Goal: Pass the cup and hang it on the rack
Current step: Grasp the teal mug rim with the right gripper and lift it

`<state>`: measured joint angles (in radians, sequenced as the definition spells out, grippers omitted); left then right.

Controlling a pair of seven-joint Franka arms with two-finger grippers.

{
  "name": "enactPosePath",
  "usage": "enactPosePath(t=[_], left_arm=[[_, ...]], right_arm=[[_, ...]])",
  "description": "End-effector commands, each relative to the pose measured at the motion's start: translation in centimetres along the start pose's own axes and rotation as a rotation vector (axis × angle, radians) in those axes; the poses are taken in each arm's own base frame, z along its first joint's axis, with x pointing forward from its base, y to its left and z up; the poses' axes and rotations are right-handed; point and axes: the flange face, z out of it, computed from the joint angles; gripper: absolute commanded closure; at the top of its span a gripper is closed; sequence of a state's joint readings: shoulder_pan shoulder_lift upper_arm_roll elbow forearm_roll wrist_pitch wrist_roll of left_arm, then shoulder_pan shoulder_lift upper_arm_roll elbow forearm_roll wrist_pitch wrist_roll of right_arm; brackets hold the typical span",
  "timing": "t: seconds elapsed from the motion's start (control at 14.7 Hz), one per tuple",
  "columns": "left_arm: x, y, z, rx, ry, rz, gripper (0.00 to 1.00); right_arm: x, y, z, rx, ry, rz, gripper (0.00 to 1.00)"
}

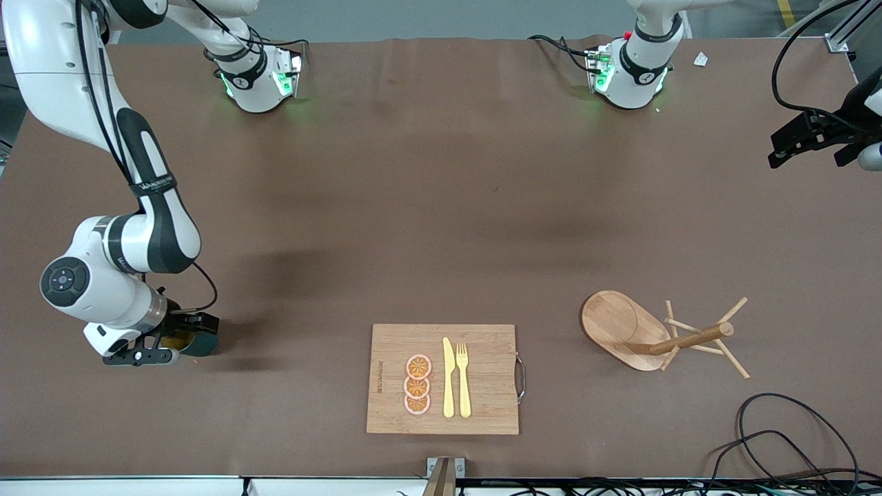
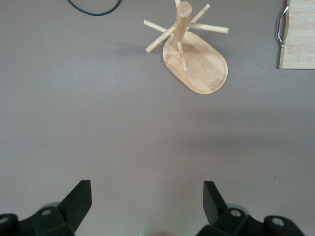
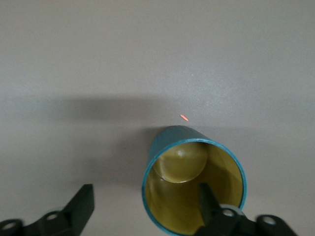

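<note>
The cup (image 1: 185,340), teal outside and mustard inside, stands on the table toward the right arm's end, mostly hidden under the hand. My right gripper (image 1: 180,339) is low over it. In the right wrist view the cup (image 3: 183,196) shows its open mouth, and the right gripper (image 3: 145,191) is open astride its wall: one finger (image 3: 209,201) inside the mouth, the other outside. The wooden rack (image 1: 623,324) stands toward the left arm's end. My left gripper (image 1: 803,141) waits high over that end of the table, open and empty (image 2: 146,186), with the rack (image 2: 197,64) in its view.
A bamboo cutting board (image 1: 482,406) with orange slices (image 1: 417,384), a yellow knife (image 1: 448,377) and a fork (image 1: 463,379) lies near the front edge between cup and rack. Black cables (image 1: 792,441) lie at the front corner by the rack.
</note>
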<state>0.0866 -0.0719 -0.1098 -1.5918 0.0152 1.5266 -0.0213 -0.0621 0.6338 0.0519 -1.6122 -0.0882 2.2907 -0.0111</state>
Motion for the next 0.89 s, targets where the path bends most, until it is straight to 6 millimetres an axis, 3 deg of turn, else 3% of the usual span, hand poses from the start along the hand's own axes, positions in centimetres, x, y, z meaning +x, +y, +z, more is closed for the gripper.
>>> enactPosePath(t=[0.0,0.41,0.55,0.68,0.82], left_arm=[[0.2,0.1,-0.1,0.010,-0.008,-0.004,0.00],[0.3,0.6,-0.1,0.012,-0.005,0.007,0.00],[0.2,0.7,-0.1,0.014,-0.006,0.011,0.00],[0.2,0.7,-0.1,0.014,-0.006,0.016,0.00],[0.3,0.7,0.0,0.014,-0.009,0.011,0.00]], right_arm=[[0.3,0.5,0.7,-0.055,-0.010,-0.047,0.51],[0.3,0.8,1.2,-0.048,-0.008,-0.037,0.85],[0.9,0.1,-0.1,-0.048,0.009,-0.045,0.94],[0.8,-2.9,-1.3,-0.031,-0.009,-0.082,0.95],[1.0,-6.6,-5.6,-0.012,-0.026,-0.128,0.96]])
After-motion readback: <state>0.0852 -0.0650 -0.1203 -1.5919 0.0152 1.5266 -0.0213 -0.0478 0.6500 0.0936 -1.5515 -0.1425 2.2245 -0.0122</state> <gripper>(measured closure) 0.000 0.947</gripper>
